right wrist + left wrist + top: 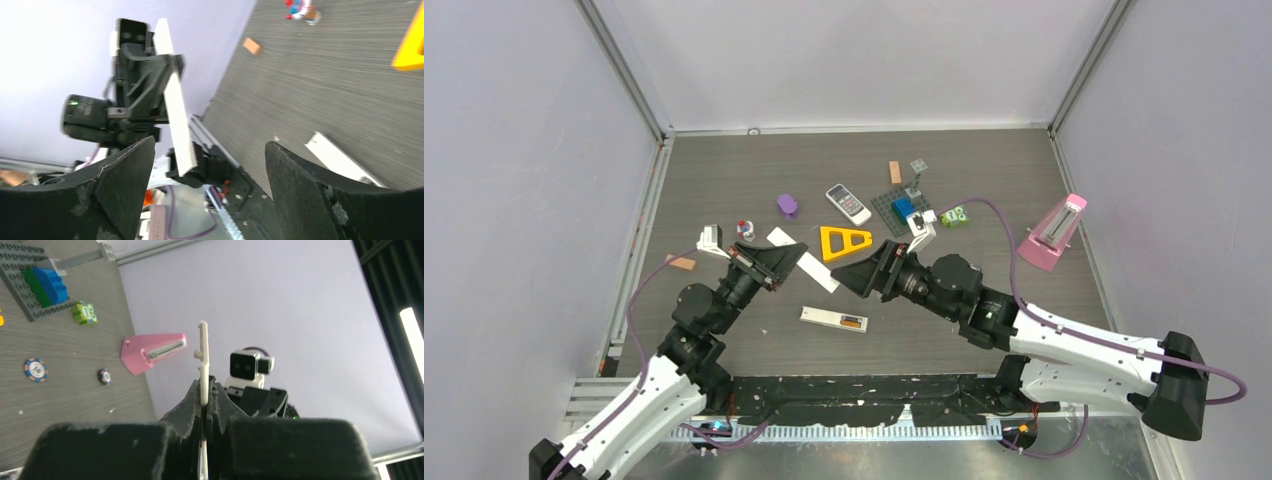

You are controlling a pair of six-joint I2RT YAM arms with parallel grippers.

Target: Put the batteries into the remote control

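Observation:
My left gripper [790,256] [206,390] is raised off the table and shut on a thin white plate [809,268] [203,357] with small tabs, seen edge-on in the left wrist view. The white remote control [832,319] [340,157] lies flat on the table below both grippers, with a dark and orange patch at its right end. Facing the held plate [175,110] from the right, my right gripper [849,275] [210,142] is open with nothing between its fingers. I cannot make out the batteries in any view.
Behind the grippers lie a yellow triangle [844,242], a grey keypad device [848,203], a purple piece [787,205], a grey brick plate with blue bricks [899,207] and a green block [954,215]. A pink metronome [1054,232] stands at the right.

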